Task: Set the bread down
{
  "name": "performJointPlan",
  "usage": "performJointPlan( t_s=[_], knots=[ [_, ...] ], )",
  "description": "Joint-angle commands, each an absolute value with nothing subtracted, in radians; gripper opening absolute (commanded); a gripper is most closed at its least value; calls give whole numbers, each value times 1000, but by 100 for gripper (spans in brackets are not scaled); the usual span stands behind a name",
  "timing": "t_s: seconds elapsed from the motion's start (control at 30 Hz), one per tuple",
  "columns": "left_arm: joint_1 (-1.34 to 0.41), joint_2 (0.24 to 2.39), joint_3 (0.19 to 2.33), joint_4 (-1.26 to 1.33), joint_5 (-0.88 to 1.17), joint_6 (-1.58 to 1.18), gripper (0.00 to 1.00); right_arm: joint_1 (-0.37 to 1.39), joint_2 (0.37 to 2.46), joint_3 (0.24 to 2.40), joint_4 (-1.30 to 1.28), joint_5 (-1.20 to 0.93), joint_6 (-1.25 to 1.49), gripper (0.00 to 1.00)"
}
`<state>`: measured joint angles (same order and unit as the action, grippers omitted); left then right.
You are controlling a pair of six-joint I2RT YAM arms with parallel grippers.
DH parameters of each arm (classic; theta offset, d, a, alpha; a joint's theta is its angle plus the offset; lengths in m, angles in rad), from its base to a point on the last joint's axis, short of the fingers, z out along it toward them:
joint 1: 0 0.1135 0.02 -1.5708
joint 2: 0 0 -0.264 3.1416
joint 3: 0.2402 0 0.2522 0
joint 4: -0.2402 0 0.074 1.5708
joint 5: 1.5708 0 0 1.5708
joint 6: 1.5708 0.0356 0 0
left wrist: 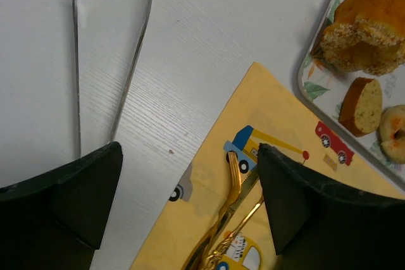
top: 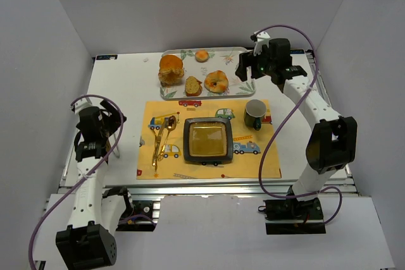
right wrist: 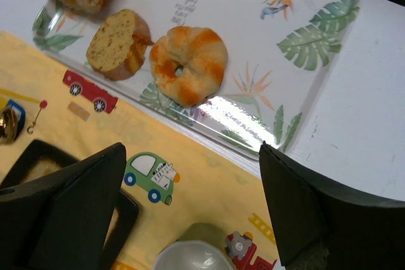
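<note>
At the left end of the leaf-print tray (top: 218,58), the bread (top: 169,69) rests beside a small slice (top: 193,85). Right tool (right wrist: 192,150): above the tray's right end, spread apart, holding nothing. Left tool (left wrist: 190,150): above the worktop (top: 126,80), likewise spread and holding nothing.

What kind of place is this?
Probably a robot lab booth, its table set for breakfast: plain white walls, a left arm and right arm bolted on, a placemat with plate, mug, and a tray of bread.
</note>
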<state>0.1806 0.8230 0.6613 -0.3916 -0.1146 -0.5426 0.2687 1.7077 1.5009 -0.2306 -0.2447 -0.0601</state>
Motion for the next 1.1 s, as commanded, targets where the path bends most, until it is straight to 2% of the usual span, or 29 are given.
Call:
performJointPlan(
  t_s=[0.0,0.03,0.07,0.1,0.13,0.2,0.23,0.27,0.3,0.33,0.37,0.47,0.67,0.93,1.07],
  knots=[
    [184,836,663,-403,-117,-581,81,244,1661,1468,-196,-379,-142,89],
    [183,845,661,-403,-115,-586,56,229,1658,1462,-208,-490,-209,84],
    [184,854,663,-411,-133,-597,19,212,1657,1457,-257,-602,-283,69],
    [184,880,664,-420,-153,-629,0,184,1655,1447,-252,-686,-311,42],
    [184,893,666,-432,-163,-632,0,175,1663,1431,-244,-797,-304,0],
    [187,940,670,-439,-175,-635,0,170,1672,1425,-267,-897,-330,0],
    [192,963,687,-452,-175,-627,5,170,1680,1421,-276,-931,-362,17],
    [193,992,702,-468,-172,-615,22,170,1684,1414,-282,-946,-367,43],
    [193,1024,718,-482,-172,-586,44,170,1687,1413,-300,-963,-371,60],
    [195,1087,748,-514,-175,-577,60,170,1686,1408,-302,-969,-376,67],
    [195,1113,762,-528,-179,-563,74,170,1680,1387,-299,-976,-402,70],
    [195,1183,788,-520,-175,-508,90,170,1632,1320,-244,-1005,-448,72],
    [195,1371,854,-523,-178,-352,94,160,1618,1292,-247,-1034,-468,76],
    [230,1468,916,-523,-288,-221,93,120,1624,1293,-252,-1046,-462,76],
    [328,1575,799,-326,-54,-107,84,89,1628,1319,-261,-1065,-430,76]
  ],
)
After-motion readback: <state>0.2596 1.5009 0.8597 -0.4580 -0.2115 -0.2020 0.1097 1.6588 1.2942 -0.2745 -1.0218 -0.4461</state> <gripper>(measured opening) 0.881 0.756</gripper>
